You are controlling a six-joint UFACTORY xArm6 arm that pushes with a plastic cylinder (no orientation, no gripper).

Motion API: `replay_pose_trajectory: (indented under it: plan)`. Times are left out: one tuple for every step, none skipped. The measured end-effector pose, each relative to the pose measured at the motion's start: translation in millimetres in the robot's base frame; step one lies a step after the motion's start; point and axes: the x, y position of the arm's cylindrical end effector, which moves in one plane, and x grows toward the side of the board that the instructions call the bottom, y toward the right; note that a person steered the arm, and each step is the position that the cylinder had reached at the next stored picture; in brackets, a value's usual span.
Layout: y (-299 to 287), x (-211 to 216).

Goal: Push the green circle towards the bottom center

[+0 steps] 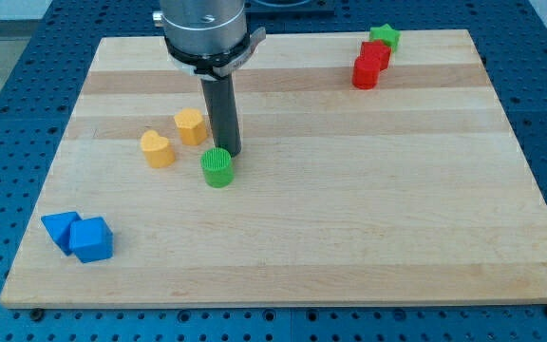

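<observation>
1. Camera view shows my tip [231,153] right behind the green circle [217,167], just above it and a bit to the view's right, touching it or almost touching it.
2. No fingers are here at all (my arm ends in a plain dark rod), so nothing is open or shut.
3. Green circle sits on the wooden worktop [368,218], left of the middle and about halfway down.
4. I judge the job has only just begun: the circle is far from the bottom center, and most of the pushing is left.
5. It has to slide down and a little to the view's right.
6. Two orange blocks [174,139] sit near it on the view's left, two blue blocks [79,236] at the bottom left, and the red blocks [369,65] and green star [384,36] are far off at the top right.
</observation>
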Motion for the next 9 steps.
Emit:
replay_pose_trajectory:
  plan:
    - [0.0, -3.1]
    - [-0.3, -10.2]
    - [-21.7, -8.8]
    - [-49.7, 0.3]
    - [-52.4, 14.3]
    - [-39.7, 23.2]
    - [-25.6, 23.2]
    - [-13.7, 22.3]
    - [2.5, 23.4]
